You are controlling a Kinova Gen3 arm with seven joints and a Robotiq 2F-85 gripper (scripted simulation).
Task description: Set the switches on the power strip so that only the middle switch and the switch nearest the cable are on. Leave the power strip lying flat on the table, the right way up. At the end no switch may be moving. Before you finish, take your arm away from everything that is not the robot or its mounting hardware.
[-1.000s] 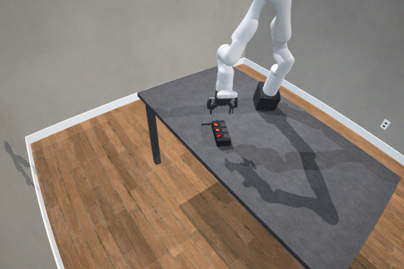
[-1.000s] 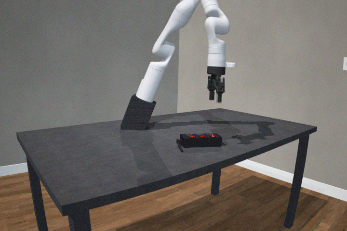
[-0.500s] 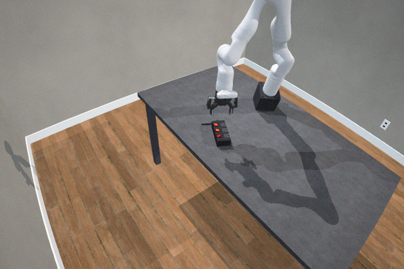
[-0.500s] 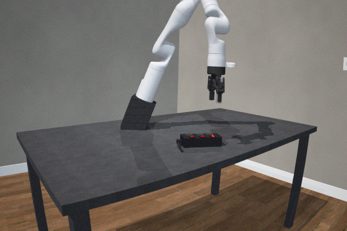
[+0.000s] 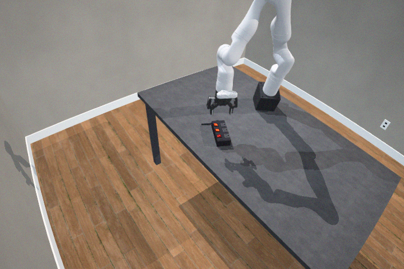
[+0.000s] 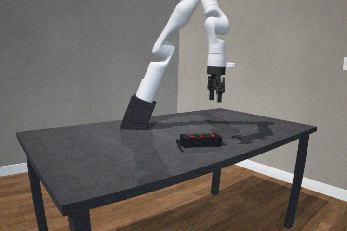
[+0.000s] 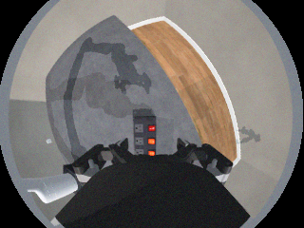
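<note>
Your dark table (image 5: 288, 139) (image 6: 97, 152) (image 7: 102, 102) stands over wood flooring; the power strip (image 5: 221, 133) (image 6: 200, 140) (image 7: 144, 135) lies near its long edge, cable toward nine o'clock from above. Your gripper (image 5: 221, 112) (image 6: 215, 100) (image 7: 152, 143) hangs wide open, empty, above the table.

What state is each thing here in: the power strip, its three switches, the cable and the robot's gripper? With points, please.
Power strip (image 5: 222, 142) (image 6: 201, 142) (image 7: 144, 120): flat on the table, switches facing up.
Switch nearest the cable (image 5: 215, 124) (image 6: 192, 136) (image 7: 151, 153): glowing orange in the top view.
Middle switch (image 5: 217, 130) (image 6: 202, 136) (image 7: 151, 141): glowing orange there too.
Switch farthest from the cable (image 5: 219, 135) (image 6: 212, 135) (image 7: 151, 128): redder, tilted differently.
Cable (image 5: 205, 124) (image 6: 180, 146): attached to the strip.
Gripper (image 5: 221, 112) (image 6: 215, 100) (image 7: 152, 143): open, raised above the table.
</note>
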